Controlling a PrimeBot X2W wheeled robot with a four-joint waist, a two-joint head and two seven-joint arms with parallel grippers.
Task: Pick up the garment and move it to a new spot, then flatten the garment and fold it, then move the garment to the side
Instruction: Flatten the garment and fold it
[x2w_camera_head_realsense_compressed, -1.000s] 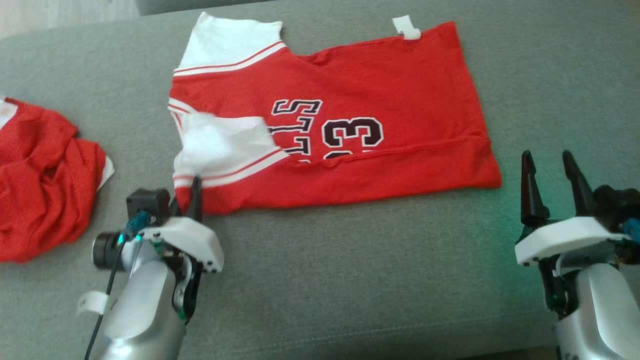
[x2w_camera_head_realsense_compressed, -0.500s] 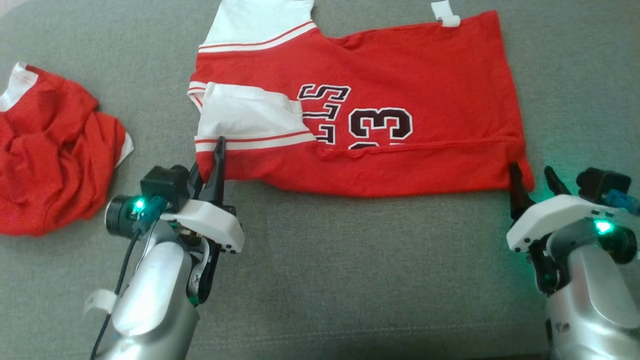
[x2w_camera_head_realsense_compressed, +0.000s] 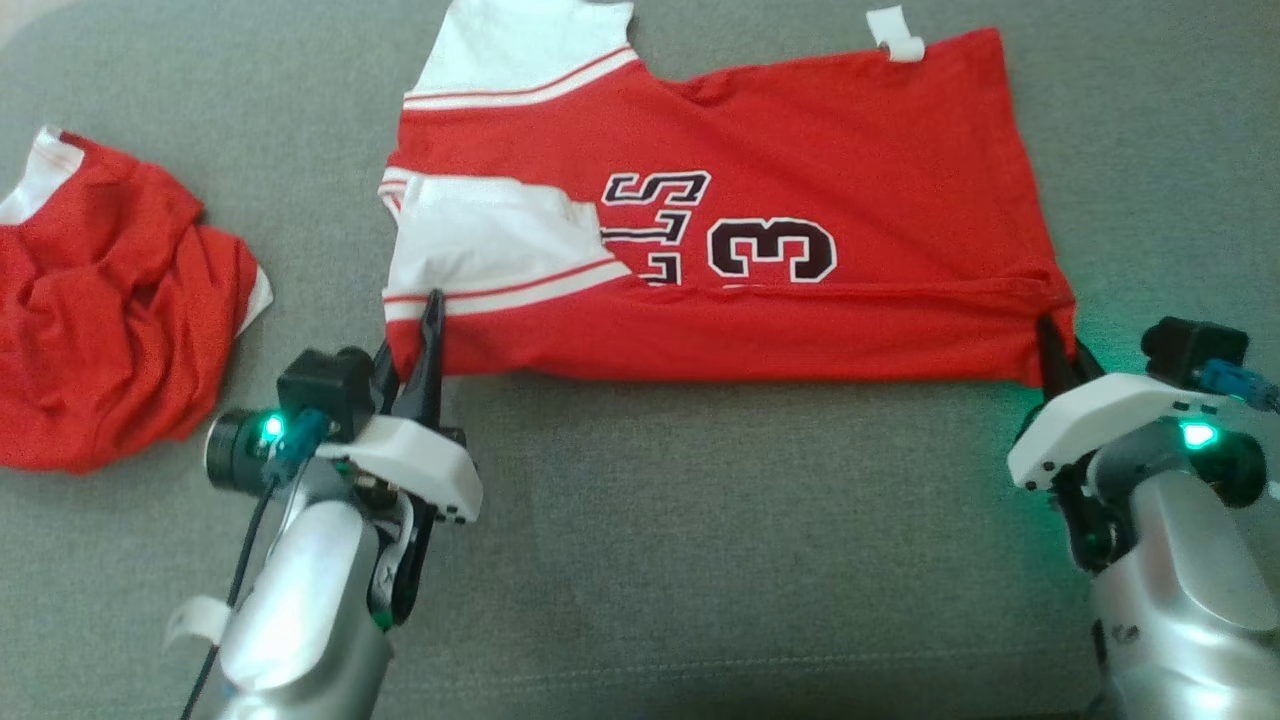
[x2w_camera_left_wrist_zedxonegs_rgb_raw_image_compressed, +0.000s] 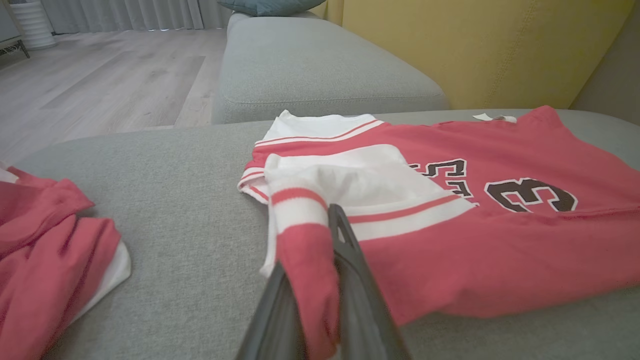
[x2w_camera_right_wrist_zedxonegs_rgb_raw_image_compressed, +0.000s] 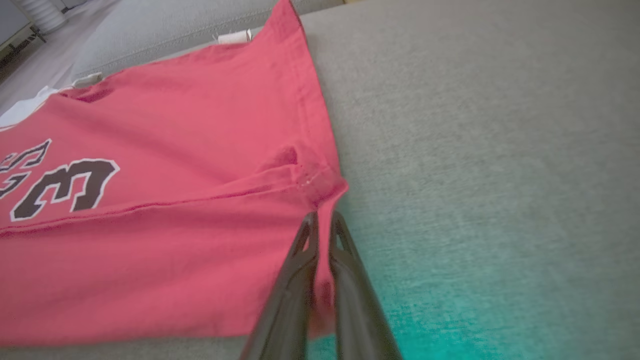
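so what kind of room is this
Probably a home living room: the jersey lies on a grey sofa, with a wood floor, curtains and a teal cushion behind it.

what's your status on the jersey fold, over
Left gripper shut on jersey, near sleeve-side corner. Right gripper shut on near hem corner. Jersey flat on grey sofa, near edge folded over. Other red garment crumpled off left, clear.

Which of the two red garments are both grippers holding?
The flat numbered jersey, pinched at its two near corners; the crumpled red garment lies apart, untouched.
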